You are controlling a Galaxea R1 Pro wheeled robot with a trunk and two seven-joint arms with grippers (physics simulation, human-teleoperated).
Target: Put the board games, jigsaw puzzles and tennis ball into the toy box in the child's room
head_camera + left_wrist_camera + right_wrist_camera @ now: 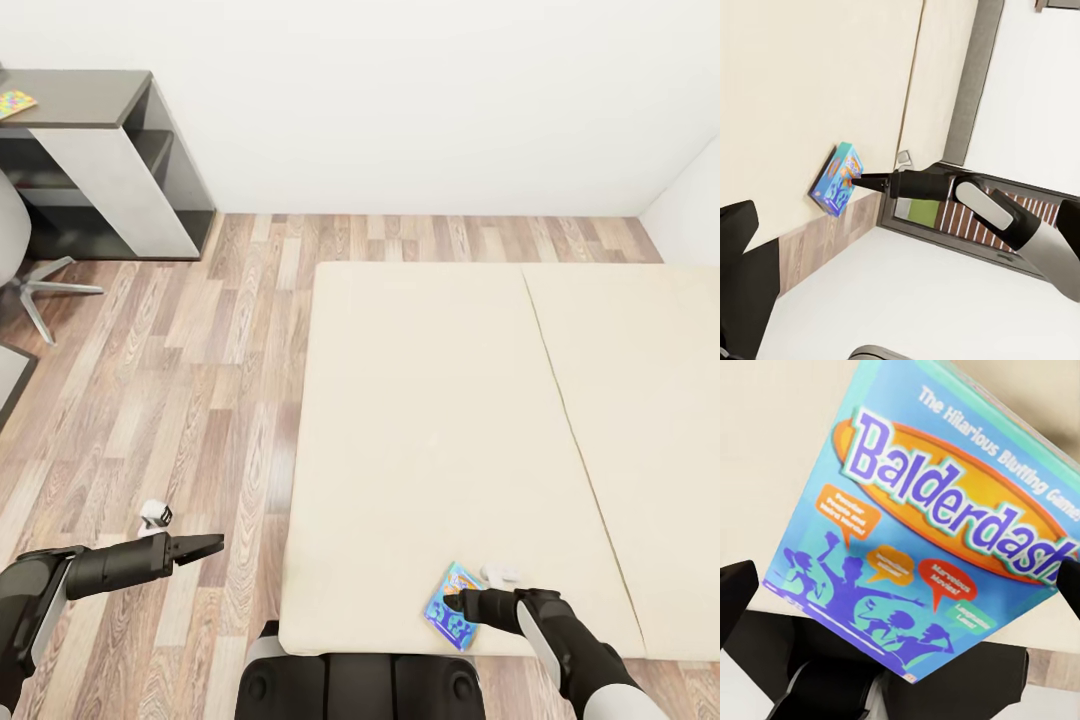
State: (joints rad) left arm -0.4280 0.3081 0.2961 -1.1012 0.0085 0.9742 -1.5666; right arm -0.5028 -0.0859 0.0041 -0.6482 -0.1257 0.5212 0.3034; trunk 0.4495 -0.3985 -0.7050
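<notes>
A light blue board game (447,610) with an orange oval logo lies tilted at the front edge of the beige bed (420,400); it also shows in the left wrist view (836,180) and close up in the right wrist view (922,525). My right gripper (463,603) points at its face, and its dark fingertips (735,592) stand wide apart at either side of the box, open. My left gripper (205,546) hangs open over the floor, left of the bed. A multicoloured jigsaw puzzle (15,102) lies on the table (90,95) at the far left. The toy box is out of view.
A small white object (500,573) lies on the bed beside the game. A grey office chair (25,280) stands by the table. Wood-plank floor (180,380) runs between table and bed. White walls close the far side and the right.
</notes>
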